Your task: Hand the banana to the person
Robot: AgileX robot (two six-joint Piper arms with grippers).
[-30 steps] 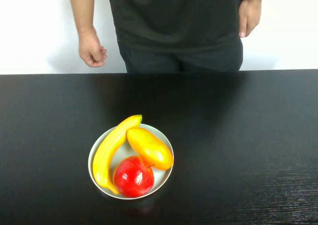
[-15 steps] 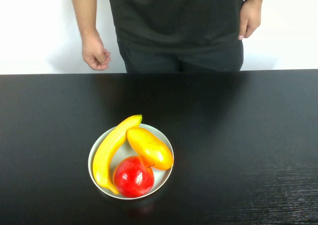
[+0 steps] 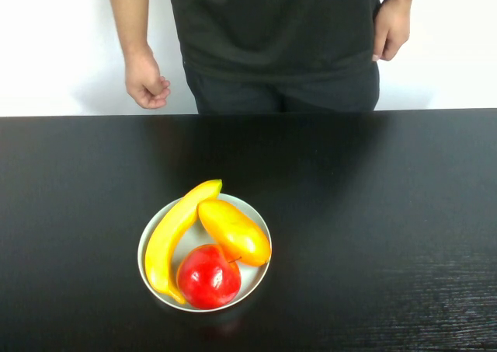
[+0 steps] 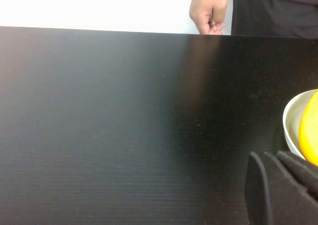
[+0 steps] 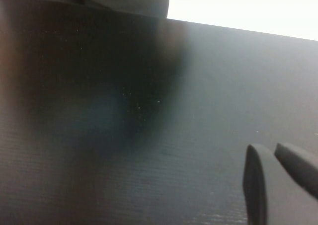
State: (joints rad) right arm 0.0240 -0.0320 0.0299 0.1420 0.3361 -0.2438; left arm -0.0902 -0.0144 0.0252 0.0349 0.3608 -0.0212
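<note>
The banana point(image 3: 172, 235) lies along the left side of a white bowl point(image 3: 260, 278) on the black table, its tip pointing toward the person point(image 3: 272, 33). The person stands behind the far edge with both hands down, one hand point(image 3: 147, 84) hanging at the left. Neither gripper shows in the high view. In the left wrist view, my left gripper point(image 4: 271, 158) is shut and empty, well above the table just short of the bowl point(image 4: 293, 125), with a bit of the banana point(image 4: 310, 130) showing. In the right wrist view, my right gripper point(image 5: 271, 148) is shut and empty over bare table.
The bowl also holds a plump yellow-orange mango point(image 3: 234, 231) and a red apple point(image 3: 208, 277), both touching the banana. The black table point(image 3: 373, 196) stretches wide on all sides of the bowl. A white wall stands behind the person.
The person's hand at the left has shifted slightly. The fruits and bowl have not moved.
</note>
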